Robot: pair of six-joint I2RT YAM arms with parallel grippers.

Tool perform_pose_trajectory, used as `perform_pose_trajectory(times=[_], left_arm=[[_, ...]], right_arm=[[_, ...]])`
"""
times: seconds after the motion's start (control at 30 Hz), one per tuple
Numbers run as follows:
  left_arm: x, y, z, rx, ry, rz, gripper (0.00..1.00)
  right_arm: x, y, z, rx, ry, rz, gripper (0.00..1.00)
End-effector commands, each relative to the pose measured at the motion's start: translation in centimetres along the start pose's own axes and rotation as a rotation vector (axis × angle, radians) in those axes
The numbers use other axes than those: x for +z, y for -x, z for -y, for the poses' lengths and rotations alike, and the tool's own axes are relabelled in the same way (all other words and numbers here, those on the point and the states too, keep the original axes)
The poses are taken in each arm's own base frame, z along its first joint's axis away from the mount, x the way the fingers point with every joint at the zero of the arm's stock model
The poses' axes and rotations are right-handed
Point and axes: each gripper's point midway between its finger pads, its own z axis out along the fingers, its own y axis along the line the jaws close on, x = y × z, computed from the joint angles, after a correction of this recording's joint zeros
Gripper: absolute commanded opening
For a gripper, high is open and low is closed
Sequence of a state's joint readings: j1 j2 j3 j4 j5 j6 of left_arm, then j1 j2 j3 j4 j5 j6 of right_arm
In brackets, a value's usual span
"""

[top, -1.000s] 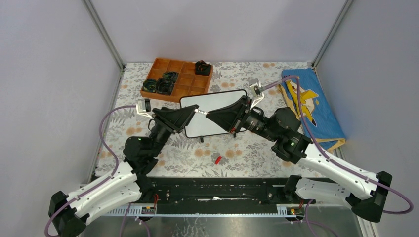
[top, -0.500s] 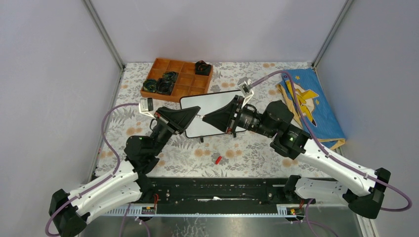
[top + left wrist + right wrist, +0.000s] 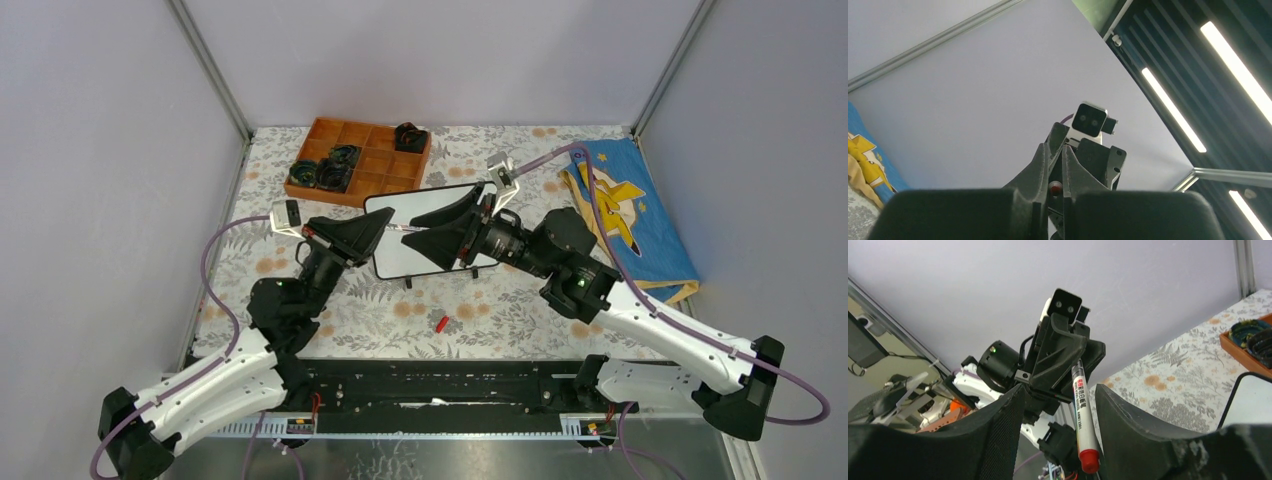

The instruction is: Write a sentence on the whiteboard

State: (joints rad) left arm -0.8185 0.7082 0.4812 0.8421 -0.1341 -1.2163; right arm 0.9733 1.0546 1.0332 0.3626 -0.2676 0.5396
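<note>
While the left pincer pinches a white marker pen with a red end, the right pincer stands spread around it, above the black-framed white rectangular whiteboard on the floral desk.

left gripper: half-open → clamped on marker | right gripper: closed on marker → jaws spread, marker free between them | right wrist: shifts left

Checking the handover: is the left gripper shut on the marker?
Yes, the left gripper pinches the marker near its top, while the right gripper stands open around it.
</note>
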Motion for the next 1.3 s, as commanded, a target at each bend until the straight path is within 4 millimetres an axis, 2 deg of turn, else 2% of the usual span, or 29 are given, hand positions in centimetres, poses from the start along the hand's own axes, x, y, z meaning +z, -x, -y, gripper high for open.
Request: perform_pose_trajectory(times=[0.0,0.13,0.27,0.47,0.67,0.93,1.07,1.27], left_arm=[[0.3,1.1,0.2,-0.042,0.005,0.065,0.0],[0.4,1.5,0.6,-0.037,-0.001,0.079,0.0],[0.5,1.4,0.6,-0.024,0.003,0.072,0.0],[0.4,1.5,0.4,0.001,0.02,0.075,0.0],[0.6,1.5,0.4,0.01,0.022,0.072,0.0],[0.6,1.3,0.4,0.023,0.027,0.063,0.0],[0.6,1.5,0.4,0.031,0.03,0.07,0.0],[0.5,1.5,0.4,0.028,0.031,0.071,0.0]], right_arm=[[0.1,4.3,-2.4,-0.001,0.086,0.196,0.6],[0.5,4.2,-2.4,0.01,0.096,0.196,0.59],[0.9,3.9,-2.6,0.017,0.106,0.161,0.48],[1.4,3.1,-1.8,0.029,0.06,0.102,0.51],[1.6,2.6,-1.4,0.036,0.035,0.078,0.4],[1.9,1.9,-0.7,0.043,0.006,0.045,0.36],[2.0,1.7,-0.5,0.049,0.0,0.035,0.41],[1.9,1.8,-0.5,0.051,0.003,0.05,0.27]])
